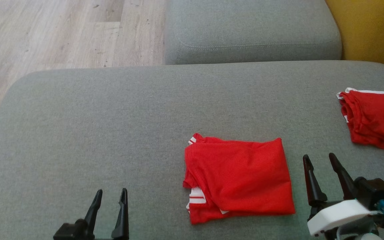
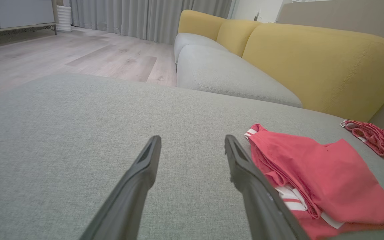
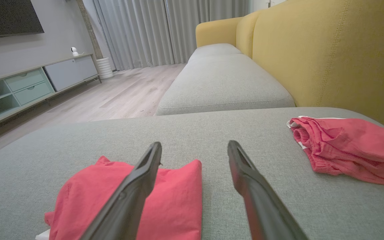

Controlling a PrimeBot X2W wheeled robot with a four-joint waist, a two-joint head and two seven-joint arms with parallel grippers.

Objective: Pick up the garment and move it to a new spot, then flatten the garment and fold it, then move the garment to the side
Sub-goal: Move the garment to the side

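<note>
A red garment with white stripes lies folded into a rectangle on the grey sofa cushion, near the front at the middle. It also appears in the left wrist view as the garment and in the right wrist view as the garment. My left gripper is open at the lower left, well left of the garment, nothing between its fingers. My right gripper is open just right of the garment's edge, holding nothing.
A second red garment lies bunched at the cushion's right edge. Another grey seat cushion lies beyond, with a yellow backrest at the right. Wooden floor is at the far left, past the cushion's edge.
</note>
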